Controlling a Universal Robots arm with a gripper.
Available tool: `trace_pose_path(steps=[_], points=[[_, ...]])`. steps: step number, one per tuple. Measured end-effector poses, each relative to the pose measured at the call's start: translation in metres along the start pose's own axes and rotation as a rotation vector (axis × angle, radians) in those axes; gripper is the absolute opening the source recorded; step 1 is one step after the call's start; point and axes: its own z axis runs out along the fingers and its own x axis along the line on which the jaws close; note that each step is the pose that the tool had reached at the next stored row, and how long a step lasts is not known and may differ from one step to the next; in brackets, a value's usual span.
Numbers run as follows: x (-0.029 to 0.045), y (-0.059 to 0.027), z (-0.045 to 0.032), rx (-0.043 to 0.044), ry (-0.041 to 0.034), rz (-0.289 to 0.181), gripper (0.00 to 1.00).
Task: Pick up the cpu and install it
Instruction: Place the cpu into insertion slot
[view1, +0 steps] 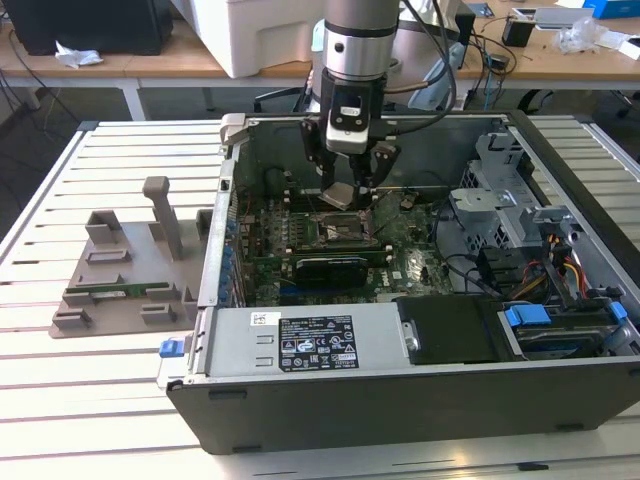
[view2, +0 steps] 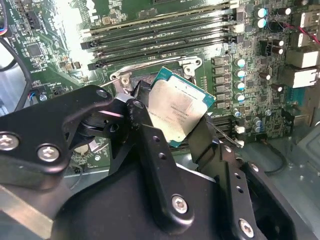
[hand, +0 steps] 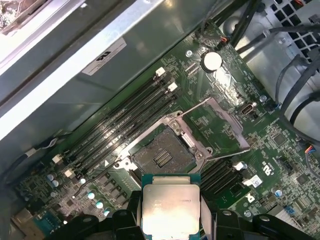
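The end effector (view1: 352, 190) hangs inside the open computer case (view1: 400, 405), its two black fingers (view2: 145, 130) clamped on opposite edges of the cpu (view1: 340, 194). In the exterior view the chip sits in the air just above the socket (view1: 345, 232), close to the middle of the motherboard (view1: 415, 268) and apart from it.

In both wrist views the cpu (view2: 177, 110) shows its silvery top and thin green rim between the fingers, and it looks slightly tilted against the board (how far off level is hard to judge). The first wrist view has the cpu (hand: 171, 210) gripped in the end effector (hand: 171, 222), with the socket (hand: 162, 155) bare beyond it: its field of contacts lies uncovered, and the hinged metal frame (hand: 216, 125) is swung open and stands tilted up beside it. Long black memory slots (hand: 120, 131) run alongside the socket, and a round coin cell (hand: 212, 60) sits further out on the board.

The case lies on its side on a white slatted tabletop (view1: 90, 410). At about nine o'clock from the case in the exterior view stands a grey holder (view1: 120, 285) with upright posts, and a thin green memory stick (view1: 115, 292) lies in it. At about four o'clock from the socket, blue-tabbed drive bays (view1: 560, 330) fill the case's corner.
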Motion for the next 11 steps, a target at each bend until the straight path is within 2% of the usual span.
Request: trace_pose_path(steps=[11], points=[[-0.0001,0.0001,0.0000,0.0025,0.0071,0.104,0.55]])
